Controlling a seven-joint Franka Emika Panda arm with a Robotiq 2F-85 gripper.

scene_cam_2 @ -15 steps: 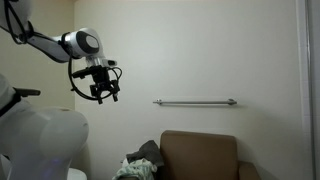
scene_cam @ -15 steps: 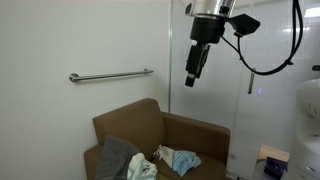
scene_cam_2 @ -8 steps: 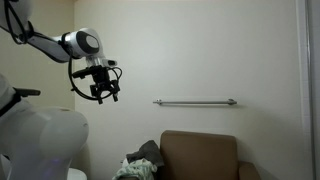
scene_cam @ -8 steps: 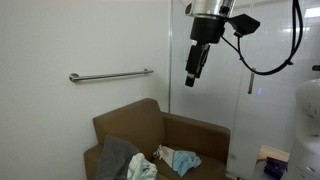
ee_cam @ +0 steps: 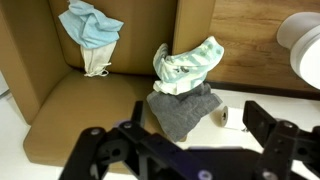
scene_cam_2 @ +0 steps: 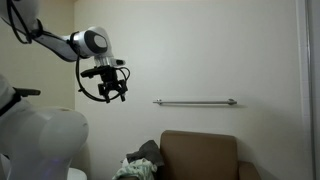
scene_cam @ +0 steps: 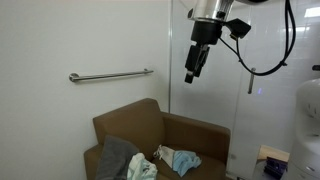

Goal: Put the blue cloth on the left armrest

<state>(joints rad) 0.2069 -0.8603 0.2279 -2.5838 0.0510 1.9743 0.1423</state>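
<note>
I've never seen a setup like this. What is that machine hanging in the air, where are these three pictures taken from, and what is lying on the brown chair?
The machine is a robot arm with a two-fingered gripper at its end, steered remotely by a person. Two pictures come from cameras standing in the room; both show the gripper high above a brown armchair, near a wall rail. The third comes from a camera on the wrist, looking down past the gripper's dark fingers. On the chair lie three cloths: a blue cloth on the seat, and a green-and-white patterned cloth and a grey cloth over an armrest. The gripper holds nothing; its fingers stand apart.
</note>
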